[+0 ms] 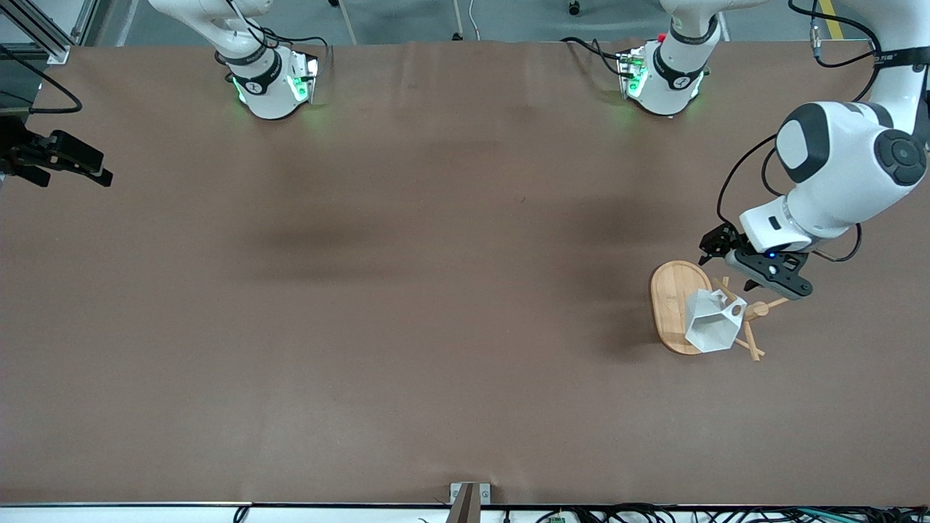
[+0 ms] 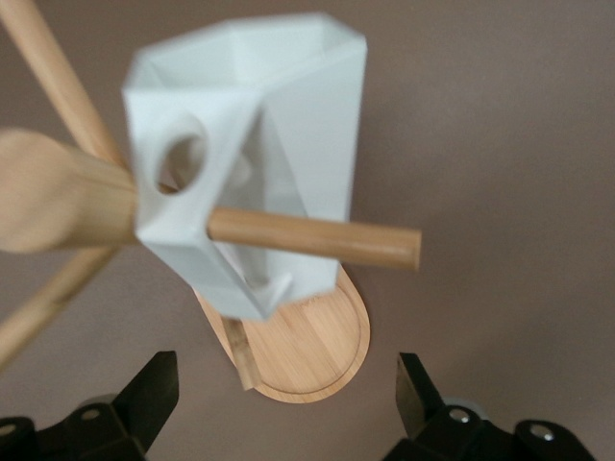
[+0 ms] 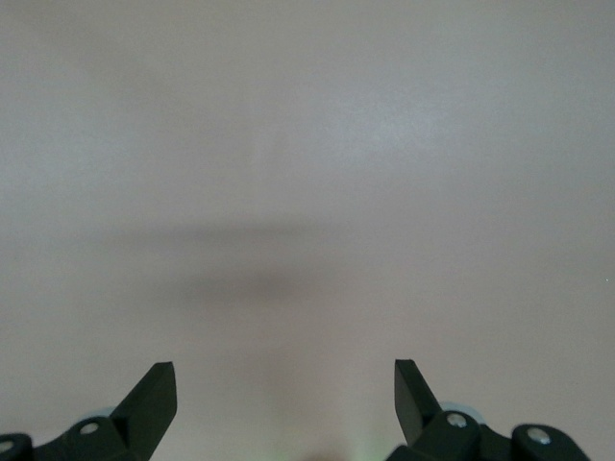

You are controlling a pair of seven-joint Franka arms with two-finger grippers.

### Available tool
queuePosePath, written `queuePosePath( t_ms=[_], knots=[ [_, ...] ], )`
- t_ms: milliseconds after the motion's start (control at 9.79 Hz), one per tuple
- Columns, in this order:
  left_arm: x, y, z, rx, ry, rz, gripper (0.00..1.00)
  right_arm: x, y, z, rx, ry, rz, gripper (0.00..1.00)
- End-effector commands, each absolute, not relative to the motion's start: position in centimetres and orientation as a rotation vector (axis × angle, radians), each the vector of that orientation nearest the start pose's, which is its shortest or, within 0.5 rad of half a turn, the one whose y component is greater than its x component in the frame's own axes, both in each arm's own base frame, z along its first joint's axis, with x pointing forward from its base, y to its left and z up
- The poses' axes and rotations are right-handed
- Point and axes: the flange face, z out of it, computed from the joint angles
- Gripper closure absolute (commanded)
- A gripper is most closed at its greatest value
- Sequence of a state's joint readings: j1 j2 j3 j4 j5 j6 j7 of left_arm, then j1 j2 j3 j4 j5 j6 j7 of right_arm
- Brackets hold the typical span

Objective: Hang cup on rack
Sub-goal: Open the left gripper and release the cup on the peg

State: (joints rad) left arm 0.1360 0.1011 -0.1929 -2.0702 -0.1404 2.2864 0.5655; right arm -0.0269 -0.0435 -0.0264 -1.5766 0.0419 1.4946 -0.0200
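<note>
The white faceted cup [image 1: 708, 330] hangs by its blocky handle on a peg [image 2: 317, 238] of the bamboo rack [image 1: 668, 298], toward the left arm's end of the table. In the left wrist view the peg runs through the handle of the cup [image 2: 288, 125], over the oval base [image 2: 317, 346]. My left gripper [image 1: 719, 245] hovers over the rack, open, its fingers apart from the cup; between the tips of this gripper [image 2: 288, 394] is nothing. My right gripper [image 1: 73, 171] waits at the right arm's end of the table, and the right wrist view shows that gripper [image 3: 285, 399] open and empty.
Brown table cover [image 1: 407, 290] spreads wide between the rack and the right gripper. The two arms reach in from opposite ends of the table. The left arm's white elbow [image 1: 843, 167] hangs above the table beside the rack.
</note>
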Motion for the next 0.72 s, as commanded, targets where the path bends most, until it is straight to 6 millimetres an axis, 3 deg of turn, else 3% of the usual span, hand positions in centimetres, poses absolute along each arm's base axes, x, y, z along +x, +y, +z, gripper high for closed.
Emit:
queuePosePath(
  t_ms=[0, 204, 409, 613],
  knots=[
    [57.7, -3.9, 42.2, -3.174, 0.714, -0.148, 0.00, 53.3, -2.6, 64.1, -3.105, 0.073, 0.048, 0.00],
    [56.8, -5.6, 46.0, -3.197, 0.560, -0.130, 0.00, 53.3, -2.7, 64.1, -3.103, 0.078, 0.048, 0.00],
    [56.7, -6.0, 49.5, -3.218, 0.438, -0.122, 0.00, 53.3, -2.7, 64.1, -3.100, 0.077, 0.050, 0.00],
    [56.6, -6.2, 54.7, -3.092, 0.379, -0.046, 0.00, 53.3, -2.7, 64.1, -3.100, 0.075, 0.050, 0.00]
  ],
)
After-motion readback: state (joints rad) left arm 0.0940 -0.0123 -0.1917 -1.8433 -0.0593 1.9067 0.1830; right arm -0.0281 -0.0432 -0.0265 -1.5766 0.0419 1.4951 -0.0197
